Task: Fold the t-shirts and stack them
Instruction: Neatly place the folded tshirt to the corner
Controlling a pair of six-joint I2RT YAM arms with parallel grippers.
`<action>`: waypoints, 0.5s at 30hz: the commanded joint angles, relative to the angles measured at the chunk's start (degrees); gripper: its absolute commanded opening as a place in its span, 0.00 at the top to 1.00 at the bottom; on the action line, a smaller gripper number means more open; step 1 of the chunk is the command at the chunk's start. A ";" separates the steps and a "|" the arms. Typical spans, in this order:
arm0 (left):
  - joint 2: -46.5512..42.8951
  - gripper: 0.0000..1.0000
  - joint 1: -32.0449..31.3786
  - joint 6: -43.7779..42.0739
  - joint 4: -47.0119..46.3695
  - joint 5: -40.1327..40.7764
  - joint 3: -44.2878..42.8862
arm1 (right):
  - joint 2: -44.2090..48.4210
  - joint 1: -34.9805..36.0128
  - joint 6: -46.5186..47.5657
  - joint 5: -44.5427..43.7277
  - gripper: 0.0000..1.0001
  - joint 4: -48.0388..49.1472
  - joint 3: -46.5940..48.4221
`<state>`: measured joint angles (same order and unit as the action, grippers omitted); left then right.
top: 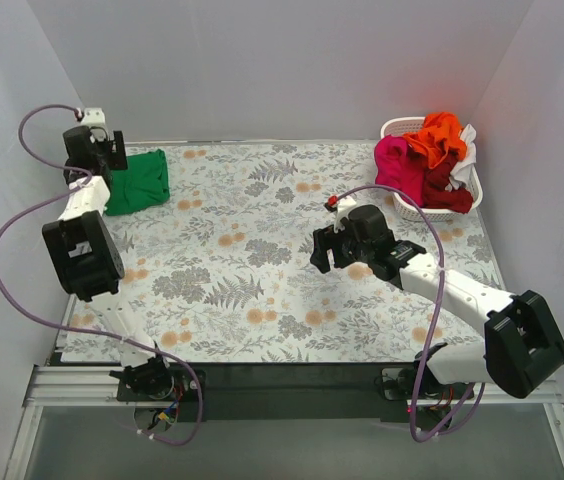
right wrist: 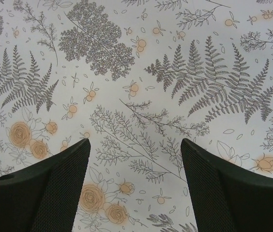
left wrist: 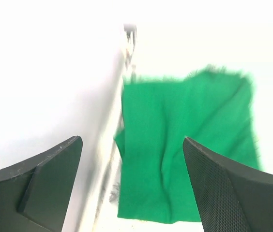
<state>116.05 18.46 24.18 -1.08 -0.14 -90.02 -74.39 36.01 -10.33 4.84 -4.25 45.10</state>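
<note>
A folded green t-shirt (top: 139,181) lies at the table's far left corner; it also shows in the left wrist view (left wrist: 185,150). My left gripper (top: 110,152) is open and empty, above the shirt's left edge by the wall (left wrist: 132,145). My right gripper (top: 328,250) is open and empty over the floral tablecloth at centre right (right wrist: 134,147). The orange shirt (top: 439,135), magenta pink shirt (top: 396,163), dark red shirt (top: 440,187) and white shirt (top: 466,150) are heaped in the basket.
A white plastic basket (top: 401,127) stands at the far right corner. The floral tablecloth (top: 262,250) covers the table. White walls close in on the left, back and right. Purple cables loop from both arms.
</note>
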 commanded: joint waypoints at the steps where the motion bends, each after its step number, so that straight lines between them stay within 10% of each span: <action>1: -12.57 0.21 -2.63 1.91 -3.40 1.72 -0.77 | 2.41 -0.15 0.13 -1.32 0.31 1.88 -0.36; 15: -48.62 0.16 -24.92 28.10 -6.91 5.41 33.36 | 10.57 -1.73 0.83 -6.06 0.14 1.18 -2.39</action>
<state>69.87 0.21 47.11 -9.69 1.28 -66.02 -67.05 35.03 -10.20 1.15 -4.40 42.85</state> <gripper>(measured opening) 0.833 0.843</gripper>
